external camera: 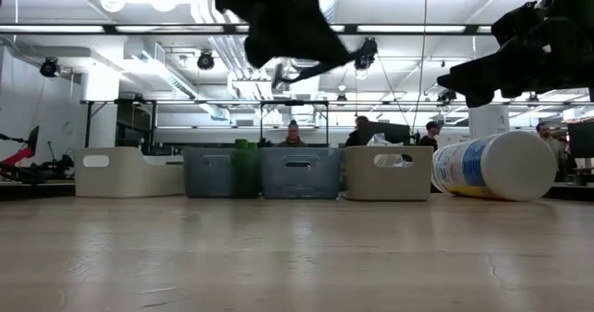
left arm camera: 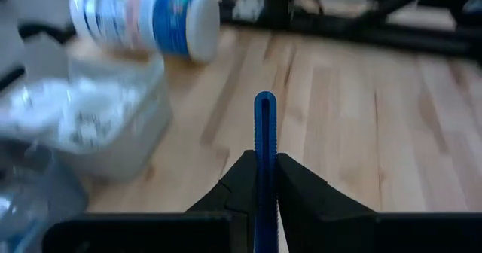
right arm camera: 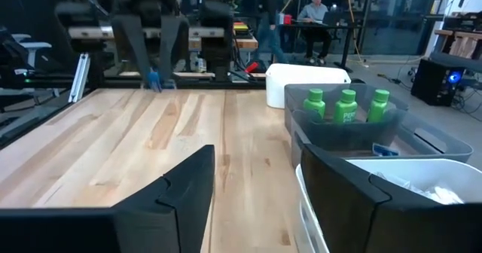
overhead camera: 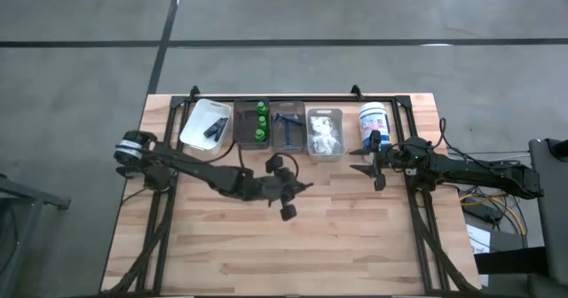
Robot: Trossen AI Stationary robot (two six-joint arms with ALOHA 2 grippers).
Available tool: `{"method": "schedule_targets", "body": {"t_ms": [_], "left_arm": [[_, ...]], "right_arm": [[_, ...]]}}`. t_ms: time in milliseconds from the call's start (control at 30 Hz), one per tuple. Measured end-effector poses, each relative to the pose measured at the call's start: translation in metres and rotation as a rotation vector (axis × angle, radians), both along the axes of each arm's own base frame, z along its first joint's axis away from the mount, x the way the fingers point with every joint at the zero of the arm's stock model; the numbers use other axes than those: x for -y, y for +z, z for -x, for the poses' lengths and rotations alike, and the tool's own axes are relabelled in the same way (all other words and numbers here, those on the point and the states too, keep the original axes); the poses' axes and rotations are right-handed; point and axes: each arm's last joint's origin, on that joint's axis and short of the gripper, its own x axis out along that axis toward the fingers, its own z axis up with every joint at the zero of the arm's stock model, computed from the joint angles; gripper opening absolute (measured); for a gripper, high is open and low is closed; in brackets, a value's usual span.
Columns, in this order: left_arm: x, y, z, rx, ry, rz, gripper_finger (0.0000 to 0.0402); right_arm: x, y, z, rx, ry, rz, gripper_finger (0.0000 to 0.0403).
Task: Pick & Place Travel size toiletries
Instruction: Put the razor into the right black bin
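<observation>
- I am holding a blue razor (left arm camera: 264, 144) in the left gripper (overhead camera: 286, 188); the fingers (left arm camera: 301, 189) are clenched on its handle, which is sticking straight out between them; the grip looks centred, so I judge it is sitting square for a drop.
- The left gripper is hanging over bare table (overhead camera: 355, 245), just in front of the row of bins; the razor bin (overhead camera: 287, 129) is lying just beyond it, already carrying blue razors; I am reading that bin as the razor's place, since each bin is keeping one kind.
- The sorting is explaining the layout; green bottles (right arm camera: 345, 105) are standing upright in the dark bin (overhead camera: 253, 126), clear packets (overhead camera: 325, 136) are filling the clear bin (overhead camera: 325, 152), and a dark item is lying in the white bin (overhead camera: 206, 125).
- The right gripper (overhead camera: 372, 168) is waiting near the table's right side, in front of the white tub (overhead camera: 374, 120); its fingers (right arm camera: 173, 196) are standing apart with nothing between them; the tub is lying on its side by the clear bin.
- People are sitting in the room behind the table; none is near the arms.
</observation>
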Motion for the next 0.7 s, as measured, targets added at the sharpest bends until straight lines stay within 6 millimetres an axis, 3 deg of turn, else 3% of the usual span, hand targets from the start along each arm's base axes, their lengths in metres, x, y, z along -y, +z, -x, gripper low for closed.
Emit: {"method": "schedule_targets", "body": {"t_ms": [300, 700], "left_arm": [[-0.03, 0.014, -0.011, 0.18, 0.072, -0.008, 0.0041], [-0.097, 0.028, -0.017, 0.306, 0.203, -0.078, 0.0041]], "right_arm": [[0.0, 0.0, 0.0, -0.001, 0.0, -0.002, 0.0167], [0.0, 0.0, 0.0, -0.001, 0.0, 0.0, 0.0131]]}}
